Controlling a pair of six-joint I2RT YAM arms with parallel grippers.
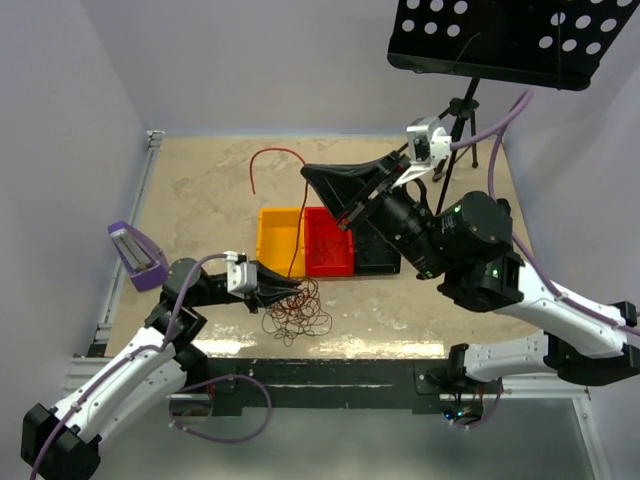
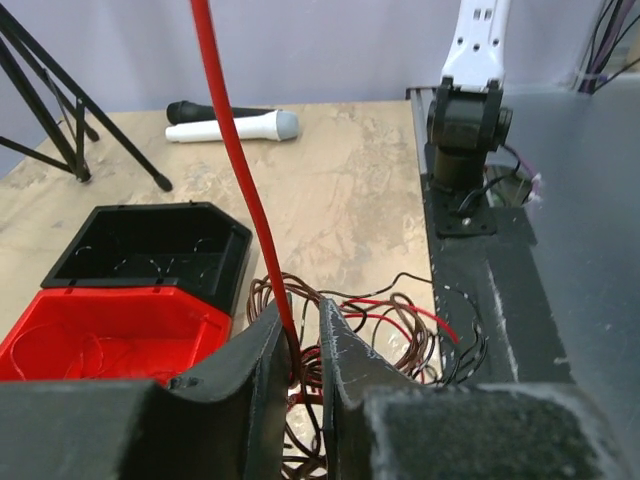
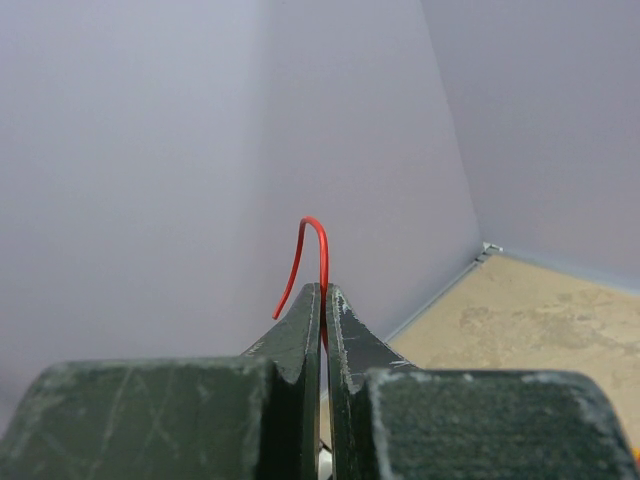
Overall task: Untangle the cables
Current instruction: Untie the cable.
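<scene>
The cables lie as a snarl (image 1: pixel 300 312) of thin red and dark brown wires on the table near the front edge, also seen in the left wrist view (image 2: pixel 400 330). One long red cable (image 2: pixel 235 150) rises out of the snarl. My left gripper (image 2: pixel 300 310) sits at the snarl's left edge (image 1: pixel 278 290), closing on that red cable low down. My right gripper (image 1: pixel 308 172) hangs high over the bins, shut on the same red cable near its far end (image 3: pixel 322 240). The free tip curls out past the fingertips (image 3: pixel 345 310) and arcs left (image 1: pixel 275 151).
A yellow bin (image 1: pixel 280 240), a red bin (image 1: pixel 328 262) with thin wire in it and a black bin (image 1: pixel 378 262) stand side by side behind the snarl. A music stand (image 1: pixel 510 40) rises at the back right. Two microphones (image 2: pixel 235 127) lie far off. A purple block (image 1: pixel 137 255) is at the left.
</scene>
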